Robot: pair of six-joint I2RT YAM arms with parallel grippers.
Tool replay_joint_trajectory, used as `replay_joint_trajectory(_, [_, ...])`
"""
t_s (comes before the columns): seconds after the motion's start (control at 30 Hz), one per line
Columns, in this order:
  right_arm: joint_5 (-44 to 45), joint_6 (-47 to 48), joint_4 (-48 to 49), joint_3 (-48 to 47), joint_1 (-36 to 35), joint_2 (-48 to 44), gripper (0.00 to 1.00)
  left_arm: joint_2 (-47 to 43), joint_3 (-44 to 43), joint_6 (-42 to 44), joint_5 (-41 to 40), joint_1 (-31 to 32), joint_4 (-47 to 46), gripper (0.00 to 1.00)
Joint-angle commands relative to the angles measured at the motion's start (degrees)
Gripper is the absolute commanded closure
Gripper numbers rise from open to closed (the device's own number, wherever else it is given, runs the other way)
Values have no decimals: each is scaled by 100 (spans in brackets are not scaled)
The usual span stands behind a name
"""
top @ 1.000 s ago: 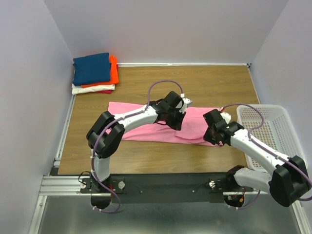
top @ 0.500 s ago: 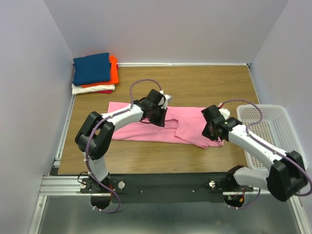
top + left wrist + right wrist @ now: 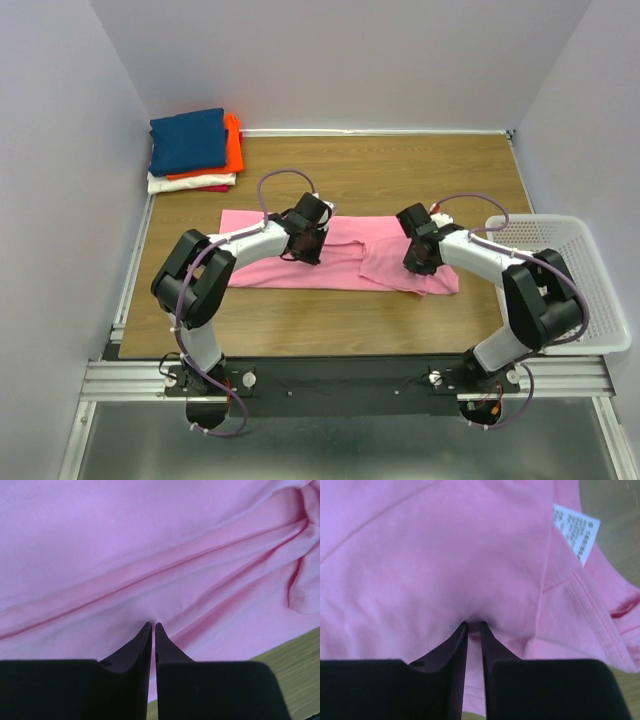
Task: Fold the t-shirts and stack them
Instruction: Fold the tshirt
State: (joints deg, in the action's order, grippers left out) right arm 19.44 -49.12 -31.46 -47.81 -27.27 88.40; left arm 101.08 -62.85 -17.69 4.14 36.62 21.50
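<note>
Pink t-shirt (image 3: 350, 268), creased, half-folded; left claw (image 3: 152, 625) and right claw (image 3: 474, 624) both shut over it, not gripping it.

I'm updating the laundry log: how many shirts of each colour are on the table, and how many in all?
pink shirt: 1
navy shirt: 1
orange shirt: 1
white shirt: 1
red shirt: 1
Total: 5
</note>
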Motion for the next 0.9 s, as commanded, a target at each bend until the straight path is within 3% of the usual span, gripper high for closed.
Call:
replay_joint_trajectory(0.0, [-107,324,720,-149,318,519,77,219,203,-234,-204,64,-110,88])
replay_joint_trajectory(0.27, [-274,1070,835,-1712,915,1828,77,290,467,-568,59,503,-365,88])
replay_joint_trajectory(0.47, [-520,1914,826,-3978,969,3612,75,544,98,-805,542,1013,-567,88])
replay_joint_trajectory(0.67, [-1318,2697,826,-5966,978,4895,49,746,-262,-1069,1428,1128,-1313,87])
replay_joint_trajectory(0.73, [-1792,2706,791,-6379,978,5064,48,983,-683,-1061,1537,1128,-1324,87])
replay_joint_trajectory(0.87, [-1786,2706,641,-6706,986,4951,43,835,-966,-929,1187,1058,-1201,84])
